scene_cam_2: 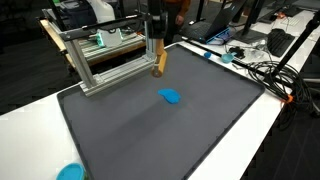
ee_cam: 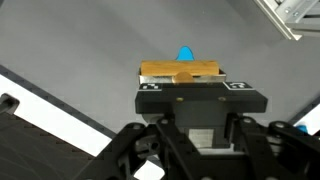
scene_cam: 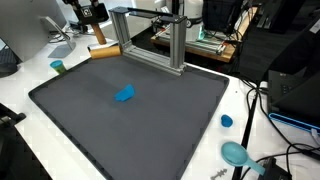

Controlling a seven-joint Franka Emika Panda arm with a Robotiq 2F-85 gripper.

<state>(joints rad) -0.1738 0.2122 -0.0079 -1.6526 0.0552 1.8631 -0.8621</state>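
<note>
The white counter (scene_cam: 18, 92) filled my screen, and most of it lay under the dark mat (scene_cam: 150, 130). At the mat's far edge stood the metal frame (scene_cam: 150, 30), and my arm hung just beside it.

The jaws were pinching a wooden roller (scene_cam_2: 160, 62). The wrist view showed the roller (ee_cam: 180, 71) lying crosswise beyond them. I judged this to be the carrying step: roller gripped, raised off the mat, close to the frame's post. Out on the open mat, well apart from the roller, sat a small blue lump (scene_cam: 125, 94).

Any move from here called for a steady grip and a level roller. I also had to mind the frame post right next to the arm in an exterior view (scene_cam_2: 100, 62).

Off the mat I picked out a blue dish (scene_cam: 235, 153) and a blue cap (scene_cam: 227, 121).

Some things I couldn't read. The roller lay beyond the fingertips in the wrist view, and I couldn't tell how deep the grip sat. I could tell that a wide gap lay under the roller, though. The blue lump (ee_cam: 186, 53) peeked out only as a tip behind the roller in the wrist view, but its shape showed clearly in both exterior views. The arm was cut off at the top.
</note>
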